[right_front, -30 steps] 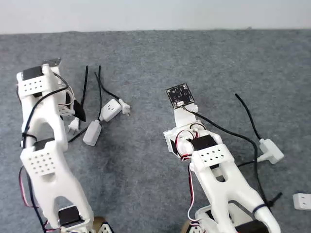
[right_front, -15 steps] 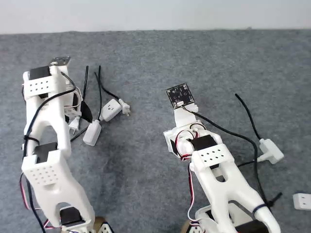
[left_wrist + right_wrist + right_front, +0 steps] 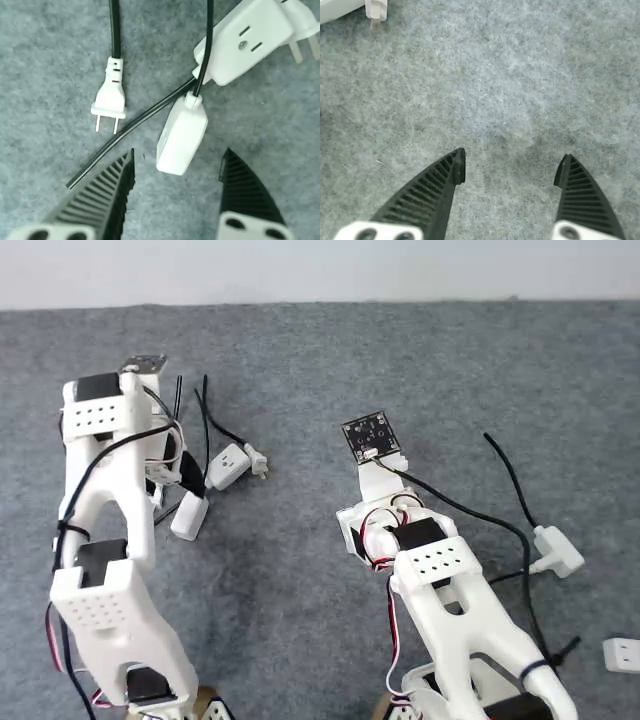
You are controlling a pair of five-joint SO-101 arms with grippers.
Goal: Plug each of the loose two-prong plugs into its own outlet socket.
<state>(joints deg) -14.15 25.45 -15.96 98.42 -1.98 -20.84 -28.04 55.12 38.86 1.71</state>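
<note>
We see our left gripper (image 3: 179, 153), jaws wide, slide in over a white socket (image 3: 182, 134), the loose plug (image 3: 109, 99) just beside, so a grasp looks close, while the right gripper (image 3: 512, 161) hangs wide open.

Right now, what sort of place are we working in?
Probably a robot test bench rather than a home. A grey felt mat runs back to a bare white wall, and a loose plug and socket lie on it as practice pieces.
</note>
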